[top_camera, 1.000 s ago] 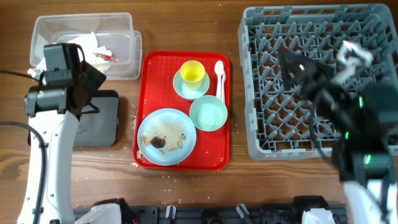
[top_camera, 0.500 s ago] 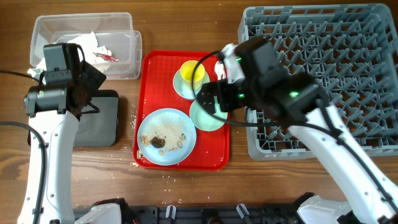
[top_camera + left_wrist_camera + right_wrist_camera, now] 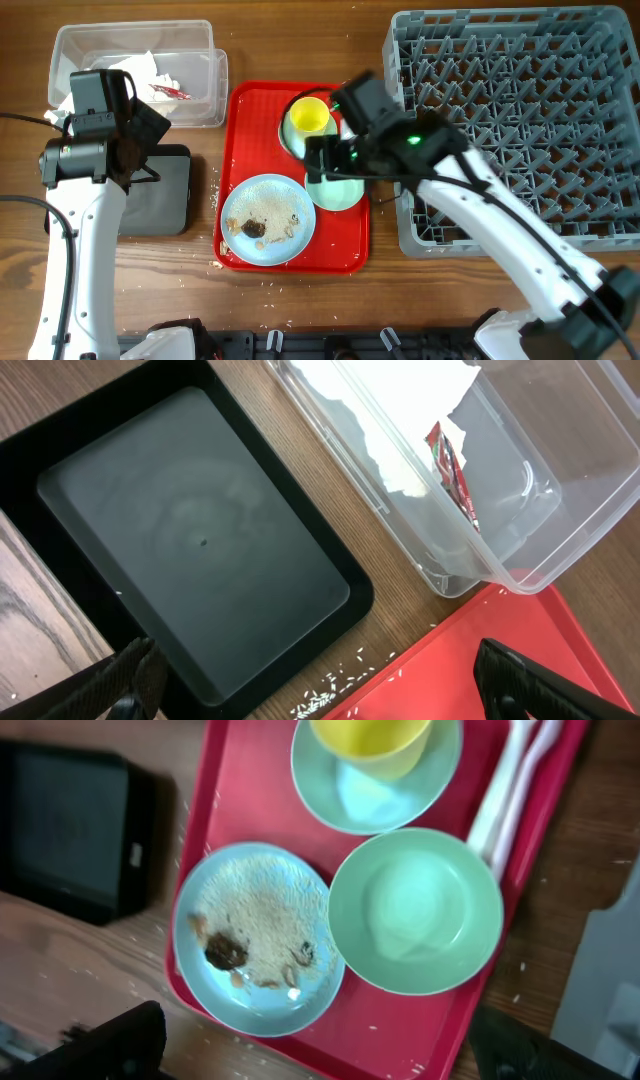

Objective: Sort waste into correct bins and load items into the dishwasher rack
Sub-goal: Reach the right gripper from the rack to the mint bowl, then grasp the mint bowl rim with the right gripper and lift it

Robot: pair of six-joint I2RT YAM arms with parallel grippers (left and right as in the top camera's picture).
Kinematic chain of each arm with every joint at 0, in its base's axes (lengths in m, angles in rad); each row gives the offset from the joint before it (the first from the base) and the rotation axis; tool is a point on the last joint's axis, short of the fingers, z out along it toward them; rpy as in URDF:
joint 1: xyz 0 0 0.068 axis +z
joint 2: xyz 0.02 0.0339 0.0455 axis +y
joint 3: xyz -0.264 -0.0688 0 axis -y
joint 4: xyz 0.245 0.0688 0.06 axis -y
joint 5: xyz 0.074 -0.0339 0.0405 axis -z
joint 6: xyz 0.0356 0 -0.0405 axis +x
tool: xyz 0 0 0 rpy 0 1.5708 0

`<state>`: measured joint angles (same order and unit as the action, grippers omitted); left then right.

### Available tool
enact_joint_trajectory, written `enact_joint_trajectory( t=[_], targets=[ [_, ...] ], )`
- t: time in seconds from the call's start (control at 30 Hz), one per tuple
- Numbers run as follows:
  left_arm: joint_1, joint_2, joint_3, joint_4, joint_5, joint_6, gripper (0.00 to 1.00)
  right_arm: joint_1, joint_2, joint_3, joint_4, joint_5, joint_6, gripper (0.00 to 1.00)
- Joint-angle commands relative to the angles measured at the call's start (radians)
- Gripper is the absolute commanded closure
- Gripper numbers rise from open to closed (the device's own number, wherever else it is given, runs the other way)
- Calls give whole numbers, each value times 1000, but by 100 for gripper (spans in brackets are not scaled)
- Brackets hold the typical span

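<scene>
While the left gripper (image 3: 140, 160) hangs over the black tray (image 3: 172, 205), the overhead view puts the right gripper (image 3: 325, 160) above the red tray (image 3: 250, 110), nearer the dishes.

Left wrist view: fingers spread wide and empty, with the napkin (image 3: 390, 410) in the clear tub (image 3: 560, 530).

Right wrist view: fingers spread and empty, the mint-green bowl (image 3: 415, 910) just ahead, nearer the right finger.

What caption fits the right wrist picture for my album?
Open right gripper above a red tray with cup, saucer, green bowl and crumb-covered plate.
</scene>
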<state>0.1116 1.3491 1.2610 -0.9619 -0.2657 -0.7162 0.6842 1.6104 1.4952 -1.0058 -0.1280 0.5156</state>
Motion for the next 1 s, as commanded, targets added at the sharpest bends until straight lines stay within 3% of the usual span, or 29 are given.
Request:
enact_joint_trajectory(
  t=[0.0, 0.13, 0.4, 0.43, 0.5, 0.57, 0.97],
  targets=[
    [3, -6, 0, 0, -23, 5, 0, 60, 112, -14, 3, 26, -120, 3],
    [3, -6, 0, 0, -23, 5, 0, 105, 237, -14, -1, 69, -105, 14],
    [3, -6, 0, 0, -23, 5, 0, 125, 328, -15, 75, 157, 89, 15],
    [3, -6, 0, 0, -23, 5, 0, 130, 332, -15, 88, 185, 111, 21],
    [3, -6, 0, 0, -23, 5, 0, 138, 350, -15, 124, 226, 160, 44],
    [3, -6, 0, 0, -23, 5, 0, 143, 365, -15, 153, 233, 195, 51],
    [3, -6, 0, 0, -23, 4, 0, 148, 432, -15, 227, 296, 270, 69]
  ],
)
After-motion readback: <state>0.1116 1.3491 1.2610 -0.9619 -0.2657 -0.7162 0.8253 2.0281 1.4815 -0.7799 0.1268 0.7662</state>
